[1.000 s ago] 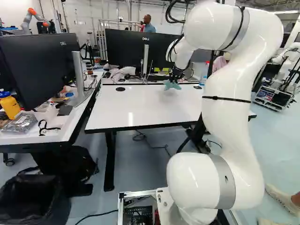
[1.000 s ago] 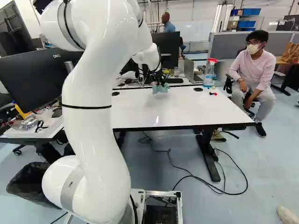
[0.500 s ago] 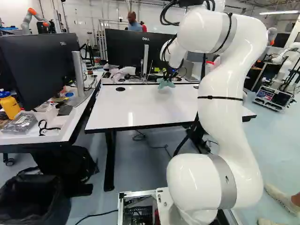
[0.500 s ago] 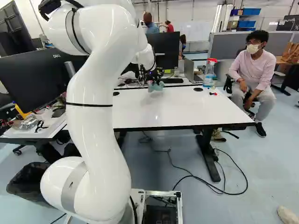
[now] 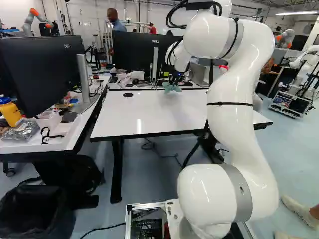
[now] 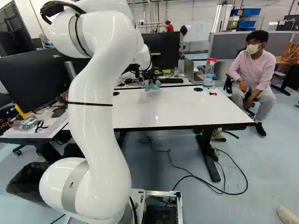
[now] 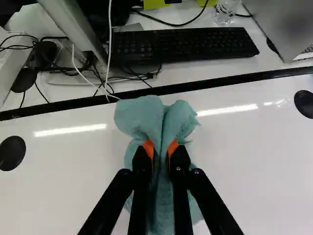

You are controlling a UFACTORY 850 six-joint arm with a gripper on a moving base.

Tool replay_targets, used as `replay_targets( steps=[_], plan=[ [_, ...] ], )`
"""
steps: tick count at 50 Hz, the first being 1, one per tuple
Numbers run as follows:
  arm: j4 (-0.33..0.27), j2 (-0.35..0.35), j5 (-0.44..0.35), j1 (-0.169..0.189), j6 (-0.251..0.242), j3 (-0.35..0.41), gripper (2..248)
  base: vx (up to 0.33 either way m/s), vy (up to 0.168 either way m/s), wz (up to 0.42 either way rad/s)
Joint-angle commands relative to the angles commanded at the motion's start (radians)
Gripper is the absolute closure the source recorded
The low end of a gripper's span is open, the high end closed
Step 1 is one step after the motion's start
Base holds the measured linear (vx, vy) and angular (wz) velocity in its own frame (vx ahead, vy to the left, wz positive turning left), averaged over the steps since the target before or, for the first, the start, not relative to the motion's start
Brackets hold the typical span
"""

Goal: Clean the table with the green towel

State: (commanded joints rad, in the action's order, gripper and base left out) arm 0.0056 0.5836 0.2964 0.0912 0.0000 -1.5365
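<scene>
Near the far edge of the white table (image 5: 149, 112) my gripper (image 5: 175, 78) holds the green towel (image 5: 172, 87); in the right base view the same towel (image 6: 152, 86) hangs below the fingers. In the wrist view my gripper (image 7: 160, 149) is shut on the bunched towel (image 7: 142, 115), its orange pads pinching it from two sides. Cloth bulges ahead of the fingers and beneath them. Whether the towel touches the tabletop, I cannot tell.
Behind the table's far edge stand a monitor (image 5: 144, 55), a keyboard (image 7: 183, 45) and a laptop (image 6: 190, 70). A spray bottle (image 6: 209, 72) and small red and black bits (image 6: 213, 94) are at the far right. Another robot (image 5: 309, 55) stands farther right.
My arm has carried the towel leftward along the table's far side, with the gripper staying shut on it. The base has not moved.
</scene>
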Motion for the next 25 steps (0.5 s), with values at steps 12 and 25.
replay_targets(
  steps=[12, 25],
  plan=[
    [0.0, 0.0, 0.0, 0.0, 0.0, 0.0, 173, 0.0, 0.0, 0.0],
    [0.0, 0.0, 0.0, 0.0, 0.0, 0.0, 68, 0.0, 0.0, 0.0]
  ],
)
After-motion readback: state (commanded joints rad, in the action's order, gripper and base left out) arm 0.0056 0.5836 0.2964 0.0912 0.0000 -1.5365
